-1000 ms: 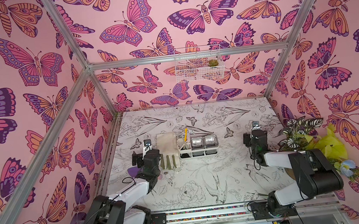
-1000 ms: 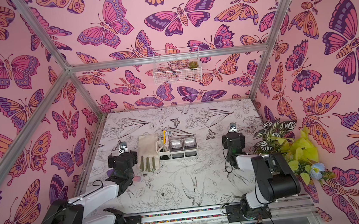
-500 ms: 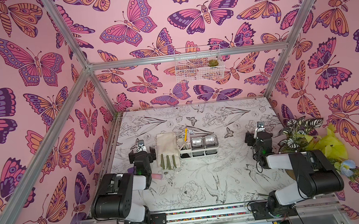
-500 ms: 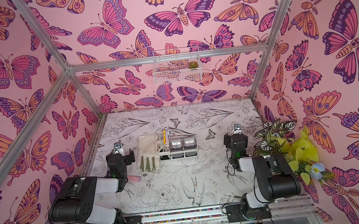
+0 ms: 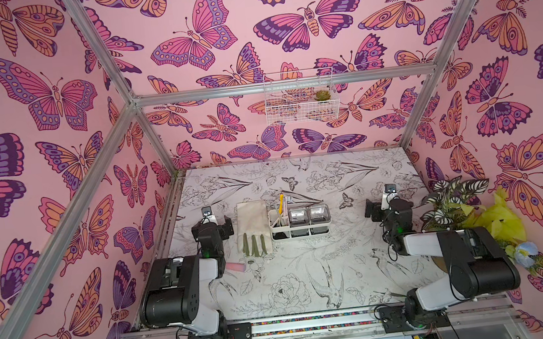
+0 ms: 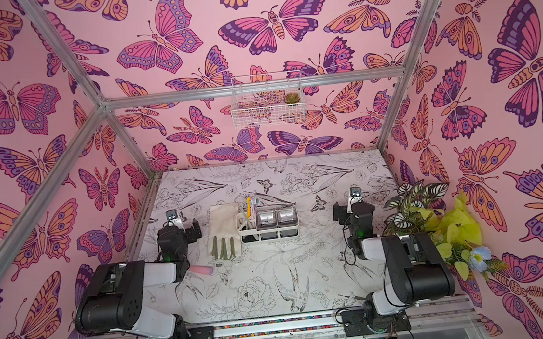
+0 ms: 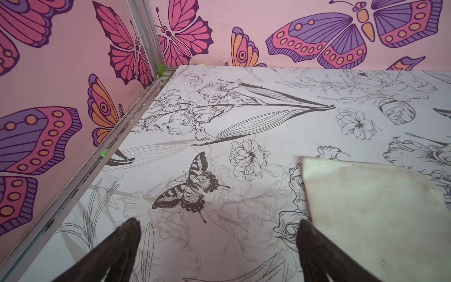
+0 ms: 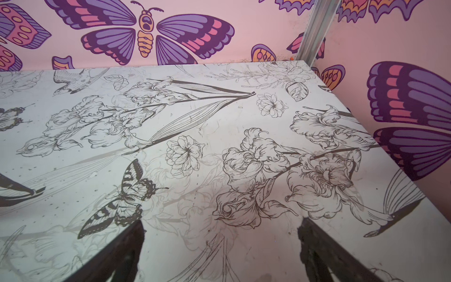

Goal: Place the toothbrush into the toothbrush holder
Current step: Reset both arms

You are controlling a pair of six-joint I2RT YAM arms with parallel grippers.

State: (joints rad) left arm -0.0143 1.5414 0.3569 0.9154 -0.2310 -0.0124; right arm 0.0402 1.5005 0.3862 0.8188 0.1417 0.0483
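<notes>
Presently, the yellow toothbrush (image 5: 281,206) stands in the toothbrush holder (image 5: 300,234). It occupies the slotted compartment at the holder's 9 o'clock end, and its upper end tilts slightly toward 12 o'clock. Both top views show this placement. Two clear cups (image 5: 308,215) fill the rest of the holder toward 3 o'clock. The holder sits near the centre of the surface (image 5: 298,181).

A cream glove (image 5: 253,221) with green fingertips lies flat just beside the holder at its 9 o'clock. Whether the two touch cannot be told. A small pink item (image 5: 237,267) lies at the glove's 7 o'clock, partly under the left arm.

The left tool (image 7: 217,223) is at the surface's 9 o'clock, jaws wide and empty, with the glove's cuff close to one finger. The right tool (image 8: 220,223) is at 3 o'clock, well apart from the holder, jaws also wide with only bare surface between them.

A white wire basket (image 5: 302,114) hangs on the wall at 12 o'clock and holds a small succulent (image 5: 322,95). Artificial plants (image 5: 453,203) stand at the 3 o'clock edge.
</notes>
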